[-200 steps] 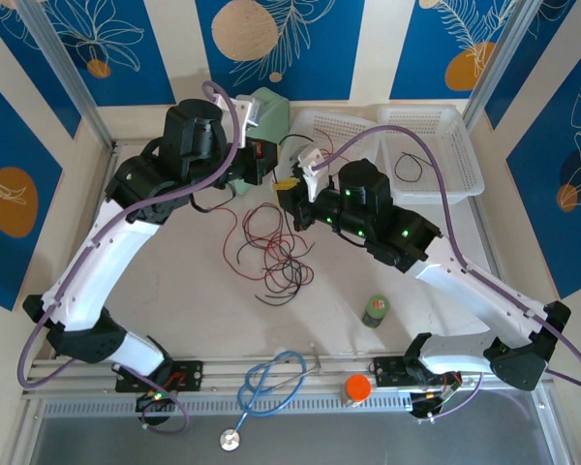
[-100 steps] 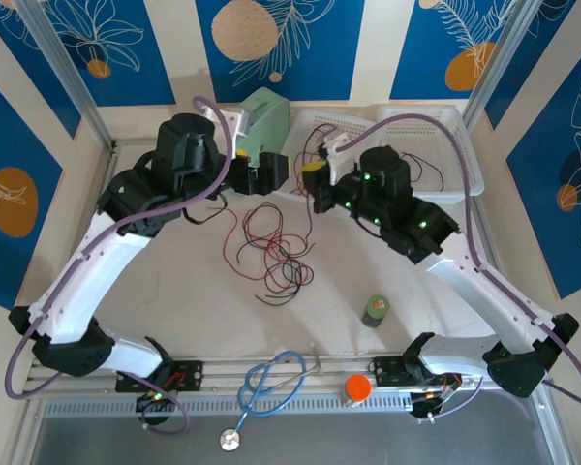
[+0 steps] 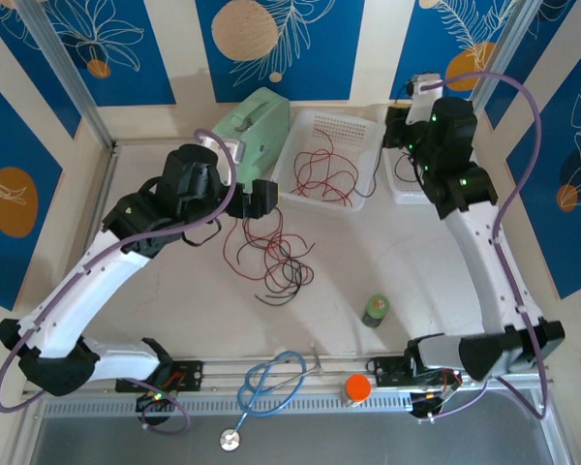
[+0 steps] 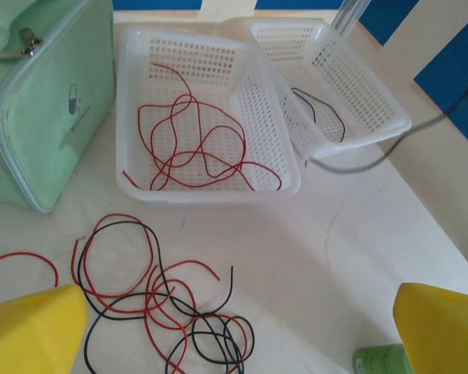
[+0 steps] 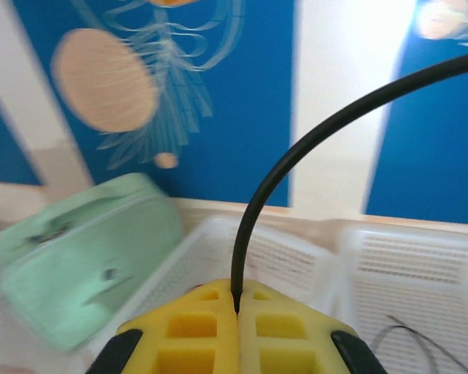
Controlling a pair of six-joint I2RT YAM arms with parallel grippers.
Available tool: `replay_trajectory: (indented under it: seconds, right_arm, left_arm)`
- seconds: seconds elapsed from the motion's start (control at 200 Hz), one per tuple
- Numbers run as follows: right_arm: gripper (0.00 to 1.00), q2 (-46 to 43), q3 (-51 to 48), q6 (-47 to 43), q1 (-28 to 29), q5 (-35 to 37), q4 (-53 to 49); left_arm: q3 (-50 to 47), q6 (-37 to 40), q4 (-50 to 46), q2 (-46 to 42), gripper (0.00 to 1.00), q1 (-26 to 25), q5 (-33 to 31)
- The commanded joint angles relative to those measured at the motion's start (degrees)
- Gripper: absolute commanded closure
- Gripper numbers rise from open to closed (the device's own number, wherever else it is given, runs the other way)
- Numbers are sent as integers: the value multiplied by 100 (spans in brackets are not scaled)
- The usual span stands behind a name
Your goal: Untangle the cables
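Cables (image 3: pixel 276 257) lay tangled mid-table, one red cable (image 3: pixel 320 170) in the far basket (image 3: pixel 334 119) — left gripper (image 3: pixel 261 199) spread wide beside the tangle, right gripper (image 5: pixel 235 310) clenched on a black cable (image 5: pixel 296 140).
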Motion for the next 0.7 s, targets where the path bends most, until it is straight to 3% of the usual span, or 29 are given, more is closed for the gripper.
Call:
replay_trajectory:
  seconds: [0.0, 0.185, 0.39, 0.55, 0.69]
  right_arm:
    - [100, 392, 147, 28, -495, 501, 583]
    - [100, 1095, 175, 175, -1159, 1040, 1393]
    - [100, 1878, 262, 105, -1493, 1262, 1920]
    - [100, 2739, 652, 170, -1593, 1114, 1413]
    - [100, 3969, 1983, 341, -1653, 768, -372]
  left_arm:
    - [-331, -68, 366, -350, 0, -34, 108]
    - [-744, -155, 385, -590, 1, -30, 108]
    - [-1220, -328, 335, -782, 2, -34, 134]
    - [-1653, -578, 356, -884, 3, -34, 100]
    - [-1815, -725, 286, -858, 6, -30, 83]
